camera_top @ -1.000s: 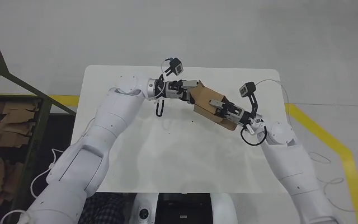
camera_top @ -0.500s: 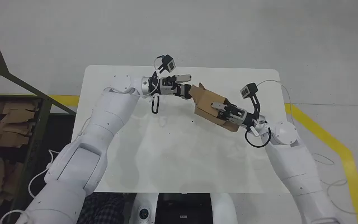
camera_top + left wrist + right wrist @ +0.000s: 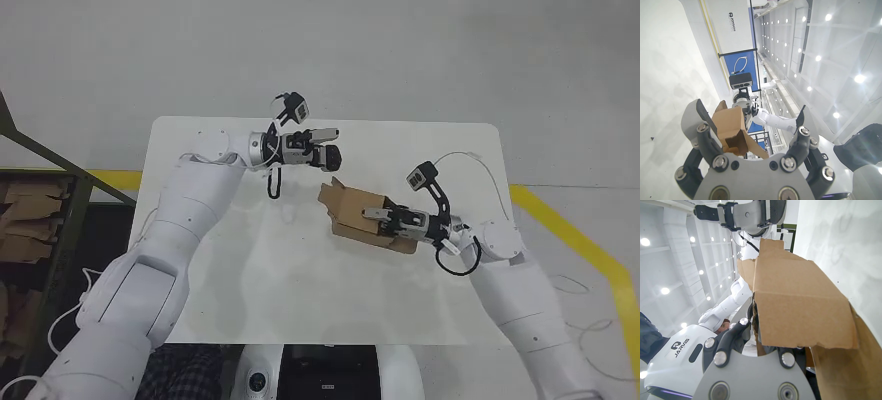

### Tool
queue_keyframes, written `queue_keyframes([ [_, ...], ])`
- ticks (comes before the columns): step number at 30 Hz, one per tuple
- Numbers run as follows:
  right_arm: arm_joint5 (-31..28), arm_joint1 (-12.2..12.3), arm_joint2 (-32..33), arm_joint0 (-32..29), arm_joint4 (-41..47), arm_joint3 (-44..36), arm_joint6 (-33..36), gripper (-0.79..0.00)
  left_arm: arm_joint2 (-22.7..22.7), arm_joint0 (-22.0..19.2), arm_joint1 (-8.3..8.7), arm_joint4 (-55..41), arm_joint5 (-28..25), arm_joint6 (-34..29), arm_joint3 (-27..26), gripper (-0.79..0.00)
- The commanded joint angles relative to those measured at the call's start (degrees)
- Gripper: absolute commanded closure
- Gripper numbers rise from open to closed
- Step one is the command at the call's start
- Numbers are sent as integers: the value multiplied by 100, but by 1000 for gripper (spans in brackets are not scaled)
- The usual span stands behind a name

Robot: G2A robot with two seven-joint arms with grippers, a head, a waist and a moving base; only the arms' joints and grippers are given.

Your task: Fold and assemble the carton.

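The brown cardboard carton [image 3: 357, 213] is partly formed, with loose flaps on the end toward my left arm, and is well above the white table [image 3: 250, 280]. My right gripper [image 3: 388, 216] is shut on one carton wall. In the right wrist view the carton [image 3: 797, 306] hides one finger, with the gripper [image 3: 757, 323] at its edge. My left gripper [image 3: 328, 150] hangs open behind the carton, apart from it. In the left wrist view this gripper [image 3: 751, 115] has wide-spread jaws with nothing between them, and the carton [image 3: 730, 123] lies beyond.
A dark-framed bin [image 3: 35, 220] with cardboard sheets stands off the table's left edge. A yellow floor line [image 3: 570, 235] runs past the right side. The left arm's gripper [image 3: 715, 211] shows beyond the carton's far flap in the right wrist view.
My left gripper has drawn back from the carton's end. The right gripper has carried the carton toward the robot and the table's middle.
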Motion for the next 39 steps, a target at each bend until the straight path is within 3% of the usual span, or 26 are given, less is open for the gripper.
queue_keyframes([
  [1, -7, -6, -21, 9, 16, 15, -35, 0, 38, 6, -19, -3, 19, -31, -25, -785],
  [13, -101, 3, 165, 130, -10, 264, -498, 0, 83, 104, -66, -127, 74, -237, -123, -785],
  [31, -133, -4, 174, 126, 0, 249, -624, 0, 176, 101, -143, -142, 137, -306, -175, -785],
  [39, -98, 33, 318, 129, -74, 273, -608, 0, 36, -71, -13, 634, -188, 136, 22, -785],
])
